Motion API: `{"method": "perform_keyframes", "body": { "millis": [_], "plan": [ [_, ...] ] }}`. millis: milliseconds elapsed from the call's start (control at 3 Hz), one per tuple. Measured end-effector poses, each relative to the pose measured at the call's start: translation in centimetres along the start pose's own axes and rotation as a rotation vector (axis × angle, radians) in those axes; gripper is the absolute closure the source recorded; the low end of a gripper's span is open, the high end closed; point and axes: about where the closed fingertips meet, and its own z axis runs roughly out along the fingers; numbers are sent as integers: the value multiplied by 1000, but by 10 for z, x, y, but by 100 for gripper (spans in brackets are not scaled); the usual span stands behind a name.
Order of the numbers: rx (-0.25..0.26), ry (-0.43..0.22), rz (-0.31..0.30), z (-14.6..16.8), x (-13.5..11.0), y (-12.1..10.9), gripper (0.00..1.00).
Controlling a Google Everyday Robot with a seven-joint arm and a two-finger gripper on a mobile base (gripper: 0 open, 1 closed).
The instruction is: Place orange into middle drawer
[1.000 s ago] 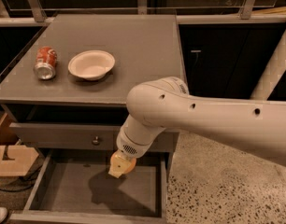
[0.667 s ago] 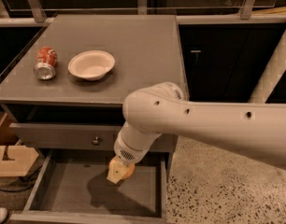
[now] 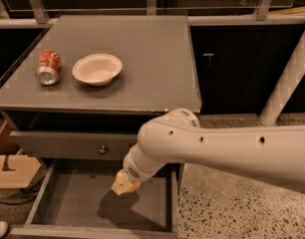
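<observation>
The orange [image 3: 134, 186] is seen pinched in the claw [image 3: 123, 186], low centre of the frame, held above the grey floor of the open middle drawer [image 3: 75, 200], below the knobbed drawer [image 3: 63, 144].

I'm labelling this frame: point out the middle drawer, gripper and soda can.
middle drawer [image 3: 73, 208]: camera view, bare floor, left side.
gripper [image 3: 125, 184]: camera view, its tip, over that drawer's floor.
red soda can [image 3: 49, 63]: camera view, its side.
</observation>
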Motion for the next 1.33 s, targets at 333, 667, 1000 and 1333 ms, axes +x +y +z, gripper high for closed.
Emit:
{"method": "perform_keyframes", "body": {
  "millis": [333,667,1000,1333],
  "plan": [
    [1,-59,62,14,1,-5,100],
    [3,-76,68,16,-2,-6,100],
    [-11,-70,97,29,4,1,100],
    [-29,-49,118,56,13,11,100]
  ]
}}
